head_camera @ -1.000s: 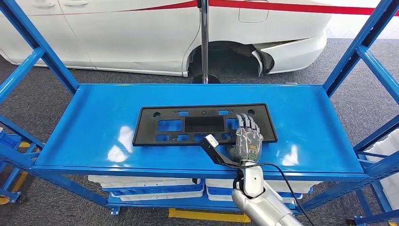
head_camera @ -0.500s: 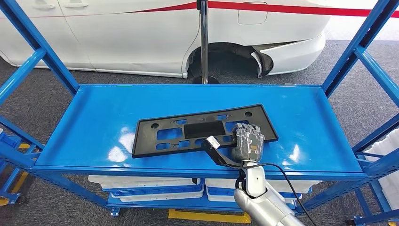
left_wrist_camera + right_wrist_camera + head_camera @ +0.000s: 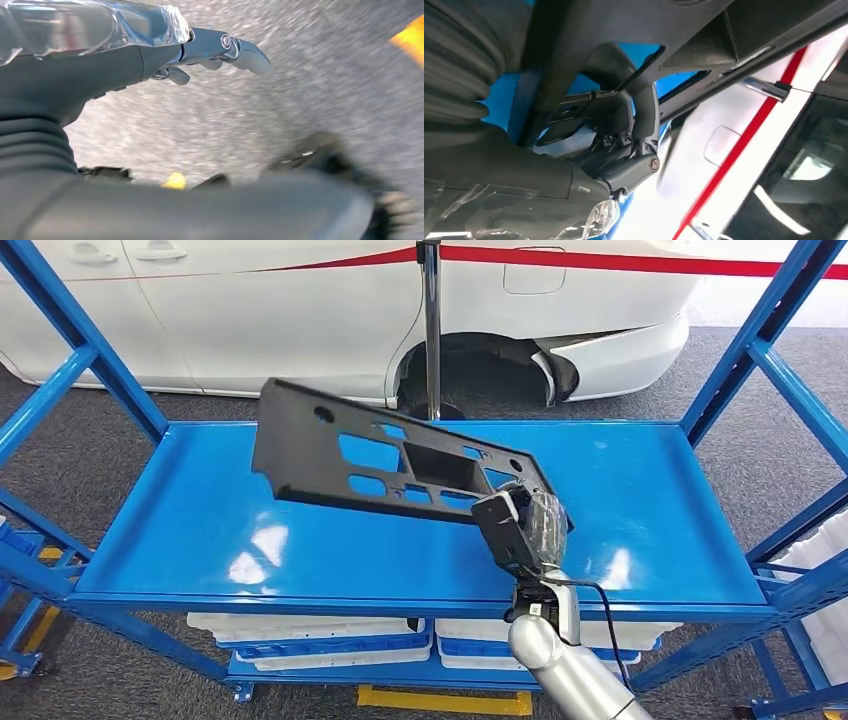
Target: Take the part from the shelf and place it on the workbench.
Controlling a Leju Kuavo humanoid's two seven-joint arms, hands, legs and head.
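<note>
The part is a long black plastic plate (image 3: 385,458) with several cut-outs. It hangs tilted above the blue shelf (image 3: 200,520), its left end raised high and its right end low. My right hand (image 3: 528,525) grips that right end over the shelf's front right area. Close up in the right wrist view, the hand's fingers (image 3: 634,130) wrap the dark edge of the plate (image 3: 684,30). My left hand (image 3: 215,47) hangs over grey floor with its fingers apart and nothing in them.
Blue uprights (image 3: 770,330) frame the shelf on both sides. A white car (image 3: 300,310) and a chrome post (image 3: 432,330) stand behind it. White trays (image 3: 320,640) sit on the lower level. A cable (image 3: 600,610) runs along my right forearm.
The plate lay flat on the shelf under my right hand; the hand closed on its right end and lifted it, swinging the left end up and back.
</note>
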